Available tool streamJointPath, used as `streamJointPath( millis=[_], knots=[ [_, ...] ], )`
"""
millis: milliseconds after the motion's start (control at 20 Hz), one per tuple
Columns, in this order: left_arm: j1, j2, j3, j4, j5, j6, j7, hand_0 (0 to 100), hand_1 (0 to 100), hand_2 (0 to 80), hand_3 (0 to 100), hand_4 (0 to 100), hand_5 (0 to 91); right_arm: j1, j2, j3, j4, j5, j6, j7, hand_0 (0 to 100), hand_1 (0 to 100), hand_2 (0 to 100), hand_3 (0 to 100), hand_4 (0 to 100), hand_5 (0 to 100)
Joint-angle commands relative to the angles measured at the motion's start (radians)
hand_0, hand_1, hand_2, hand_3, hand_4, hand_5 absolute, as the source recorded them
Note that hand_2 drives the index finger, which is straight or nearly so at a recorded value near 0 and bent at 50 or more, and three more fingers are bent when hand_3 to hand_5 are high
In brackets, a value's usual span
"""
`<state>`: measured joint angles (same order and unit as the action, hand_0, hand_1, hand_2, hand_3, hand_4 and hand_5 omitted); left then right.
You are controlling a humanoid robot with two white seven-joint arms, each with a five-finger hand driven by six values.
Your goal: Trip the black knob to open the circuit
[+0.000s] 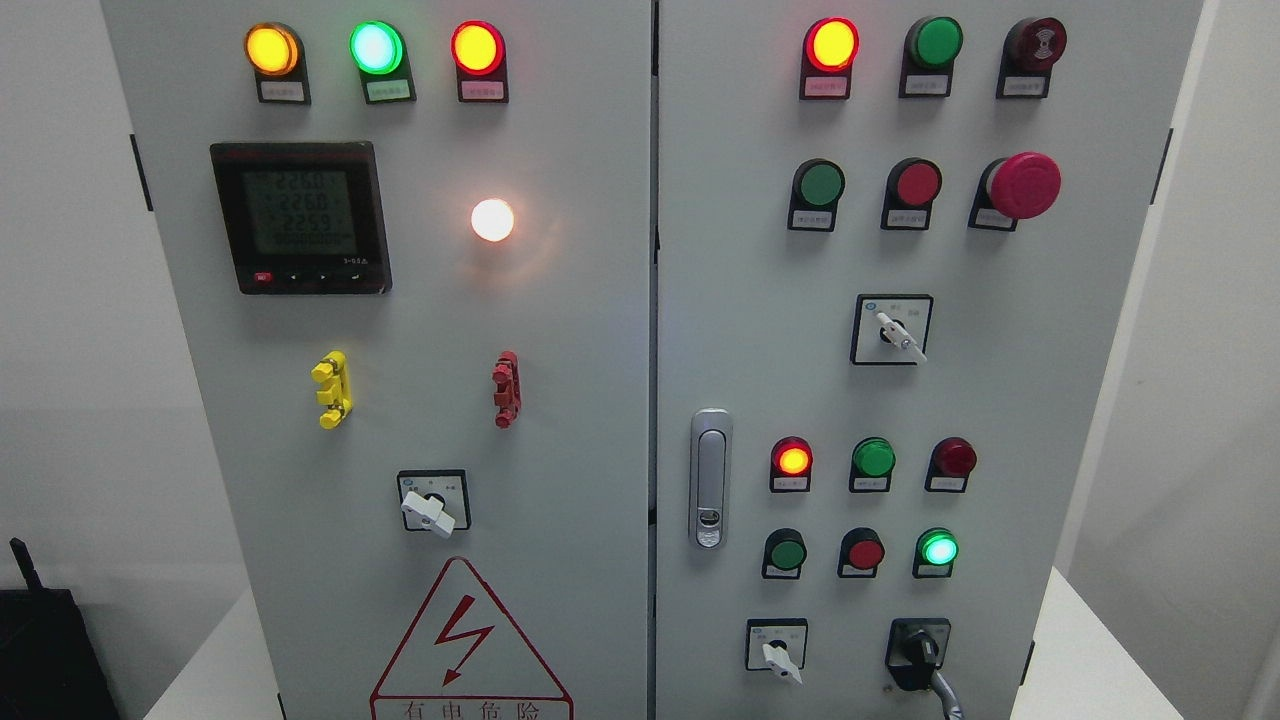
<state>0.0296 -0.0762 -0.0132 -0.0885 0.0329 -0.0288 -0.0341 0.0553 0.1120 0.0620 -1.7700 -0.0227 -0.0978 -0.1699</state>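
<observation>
A black rotary knob sits at the bottom right of the grey cabinet's right door, on a black square plate. A grey robot finger reaches in just below and right of it. Its handle points roughly straight down. Only this finger of the robot hand shows in the head view.
White selector switches, lit and unlit lamps, push buttons and a red mushroom stop button stud the doors. A silver door handle stands near the centre seam. A meter display is upper left. A black object lies at lower left.
</observation>
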Motion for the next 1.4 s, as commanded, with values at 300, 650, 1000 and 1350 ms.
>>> streamJointPath(
  millis=[300,650,1000,1350],
  knots=[
    [0.000,0.000,0.001,0.001,0.002,0.001,0.000,12,39,0.0,0,0,0.0,-0.002,-0.015,-0.010,-0.017,-0.014,-0.016,0.013,74,87,0,100,94,87],
    [0.000,0.000,0.001,0.001,0.002,0.001,0.000,12,39,0.0,0,0,0.0,0.006,-0.023,-0.031,-0.019,-0.014,-0.017,0.015,75,87,0,100,94,87],
    [0.000,-0.002,0.001,0.001,0.002,0.001,0.000,12,39,0.0,0,0,0.0,0.017,-0.023,-0.027,-0.025,-0.016,-0.019,0.012,75,87,0,100,94,87],
    [0.000,0.000,0.001,0.001,0.002,0.001,0.000,12,39,0.0,0,0,0.0,0.077,-0.025,-0.007,-0.048,-0.028,-0.036,0.007,91,95,0,100,84,77]
  ],
)
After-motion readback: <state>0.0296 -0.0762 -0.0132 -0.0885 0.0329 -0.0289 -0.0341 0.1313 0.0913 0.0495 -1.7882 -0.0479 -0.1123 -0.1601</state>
